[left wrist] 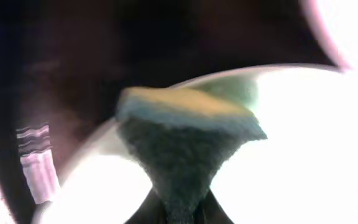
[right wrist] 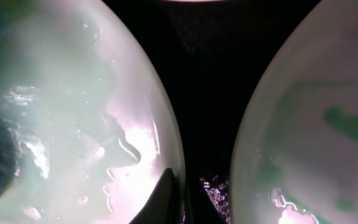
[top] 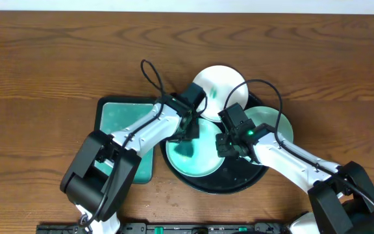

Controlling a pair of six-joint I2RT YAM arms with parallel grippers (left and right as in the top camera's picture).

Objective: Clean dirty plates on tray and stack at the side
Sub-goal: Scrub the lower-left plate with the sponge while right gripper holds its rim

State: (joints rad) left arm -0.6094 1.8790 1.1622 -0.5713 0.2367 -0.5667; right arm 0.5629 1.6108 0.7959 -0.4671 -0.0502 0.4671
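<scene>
Mid-scrub: my left gripper (left wrist: 180,213), jaws pinched narrow on the sponge (left wrist: 185,134), presses the teal-smeared plate (top: 193,157) at abt 8 o'clock on the tray (top: 236,180), w/ my right gripper (top: 223,144) at its 3 o'clock rim, clamped or not I can't tell; next: wipe till white, then lift it aside.

Left arm: rising from base at 7 o'clock in overhead view, pointing toward 1 o'clock, elbow bending, wrist tipping downward. Left end effector (top: 188,130) clamping sponge (left wrist: 185,124), fingers pinching into tight V.

Right arm: angling from base at 5 o'clock toward 10 o'clock, forearm lying low, green light glowing on wrist. Right end effector (top: 224,144) pinching rim of plate (right wrist: 73,124), one fingertip (right wrist: 166,190) lying on inner edge.

End effectors sitting near each other, apart.
</scene>
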